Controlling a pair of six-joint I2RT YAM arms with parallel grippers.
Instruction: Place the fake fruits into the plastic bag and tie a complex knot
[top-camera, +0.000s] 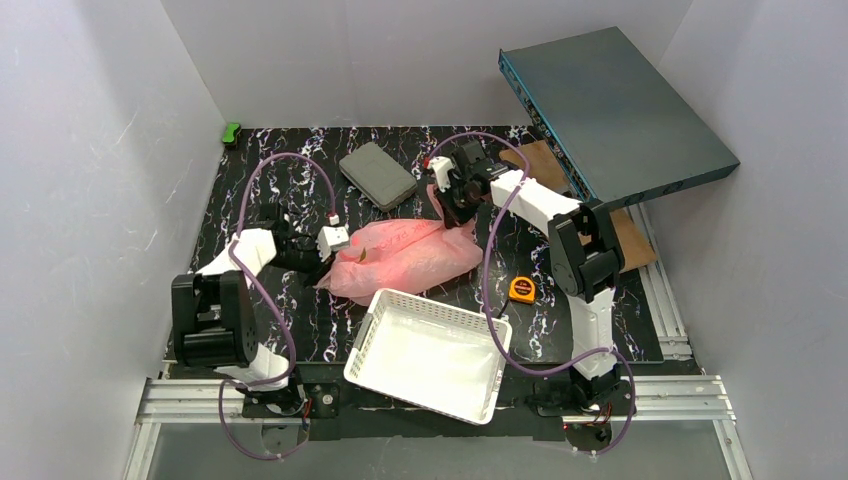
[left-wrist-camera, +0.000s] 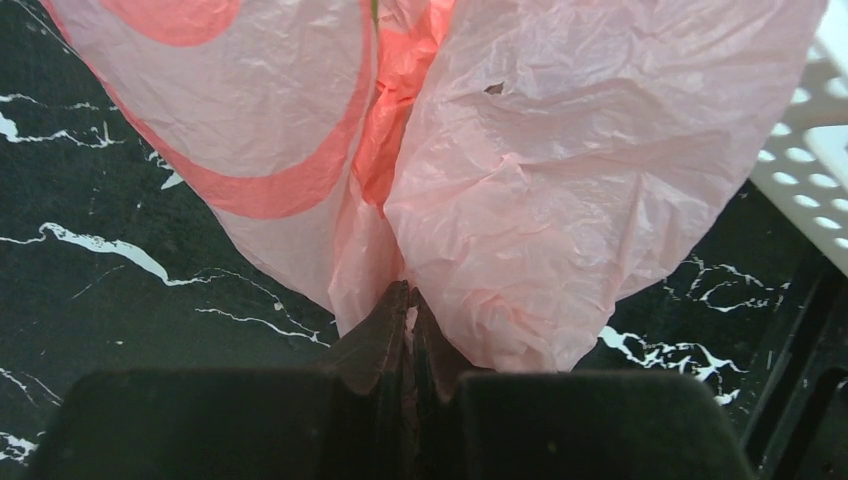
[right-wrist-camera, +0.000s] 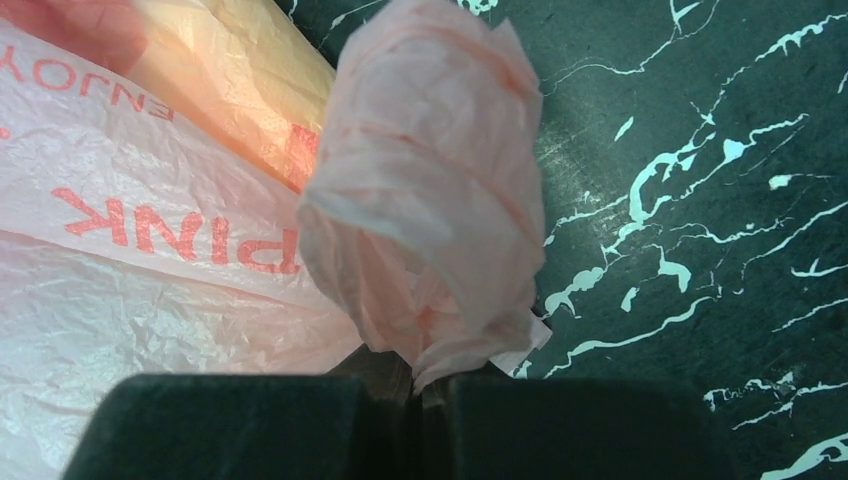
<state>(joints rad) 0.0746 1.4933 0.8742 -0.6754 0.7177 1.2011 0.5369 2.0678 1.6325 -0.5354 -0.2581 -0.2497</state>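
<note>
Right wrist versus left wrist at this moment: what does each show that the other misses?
Only the right wrist view: a twisted wad of pink film rising from the shut right hand, mirrored red lettering reading PINK, and an orange-yellow shape, likely a fruit, showing through the film. Only the left wrist view: the white lattice basket at the right edge, a broad red curved band printed on the film, and the left hand shut on a fold. Both: the plastic bag pinched, over the black marbled table.

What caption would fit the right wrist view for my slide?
The right hand grips a twisted bunch of the pink plastic bag, black marbled table behind.
</note>
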